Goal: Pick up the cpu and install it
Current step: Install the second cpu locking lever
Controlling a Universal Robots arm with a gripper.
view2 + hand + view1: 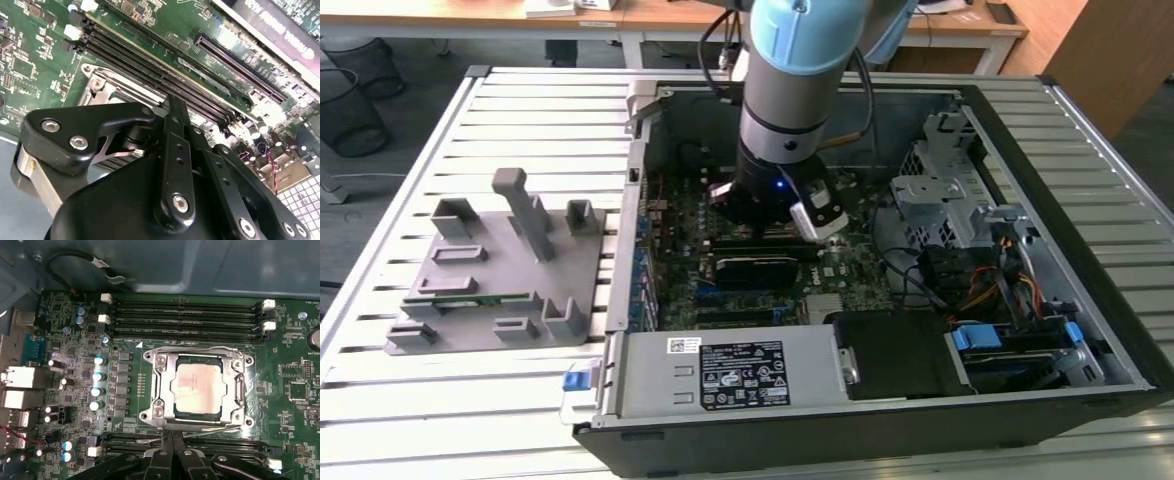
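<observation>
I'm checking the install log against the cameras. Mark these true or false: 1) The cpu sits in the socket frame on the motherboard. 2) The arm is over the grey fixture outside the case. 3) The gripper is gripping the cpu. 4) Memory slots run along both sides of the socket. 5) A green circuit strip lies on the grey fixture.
1) True: the cpu lies within the socket frame.
2) False: the arm reaches into the computer case, above the motherboard.
3) False: the gripper is beside the socket, off the cpu.
4) True: memory slots.
5) True: circuit strip on the grey fixture.
</observation>
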